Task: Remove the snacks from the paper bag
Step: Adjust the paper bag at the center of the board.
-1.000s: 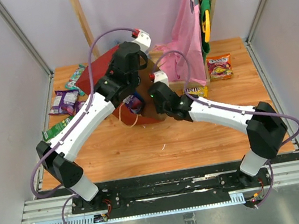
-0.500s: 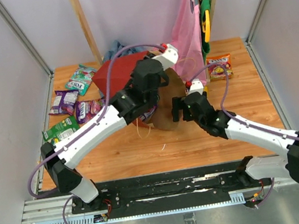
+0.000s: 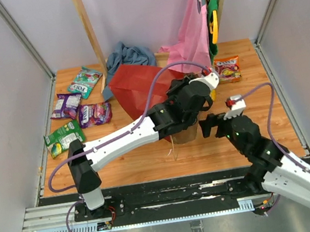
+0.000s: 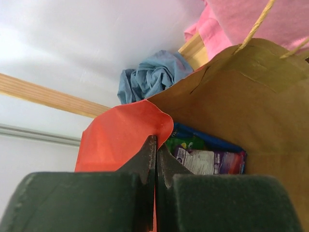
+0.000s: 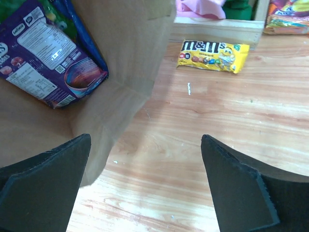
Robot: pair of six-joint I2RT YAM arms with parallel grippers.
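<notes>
The red paper bag [image 3: 135,86] lies on its side, its brown mouth facing the near right. My left gripper [image 3: 188,119] is shut on the bag's red rim [image 4: 120,140] and holds the mouth up. Inside lie snacks: a purple packet [image 5: 48,53], a green one [image 4: 188,142] and a blue bag [image 5: 84,38]. My right gripper [image 5: 146,137] is open and empty just outside the mouth, above the table. A yellow M&M's packet [image 5: 212,53] lies beyond it. Other snacks lie out on the table: teal [image 3: 85,80], two purple [image 3: 67,105], green [image 3: 63,137] and orange [image 3: 227,70].
A blue-grey cloth [image 3: 127,55] is bunched behind the bag. A pink garment [image 3: 193,41] hangs at the back right beside a wooden post [image 3: 88,32]. Grey walls close in the left, right and back sides of the wooden table [image 3: 151,164].
My right gripper has opened wide and drawn back out of the bag toward the near right. The left arm has swung right, dragging the bag's mouth with it.
</notes>
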